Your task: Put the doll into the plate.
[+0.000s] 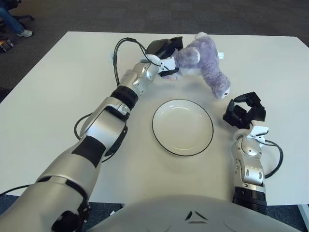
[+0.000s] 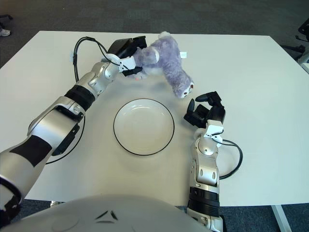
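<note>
Black fingers of the left hand [image 1: 166, 50] are clamped on the purple doll [image 1: 205, 63], holding it above the white counter [image 1: 63, 87], beyond the plate's [image 1: 182, 127] far rim. Just right of the plate, the right hand [image 1: 245, 112] shows with fingers curled, gripping nothing.

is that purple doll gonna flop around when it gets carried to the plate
Probably floppy: held by the left hand around its middle, the doll droops toward the table. It looks plush, so likely light and unlikely to roll once in the plate.
</note>
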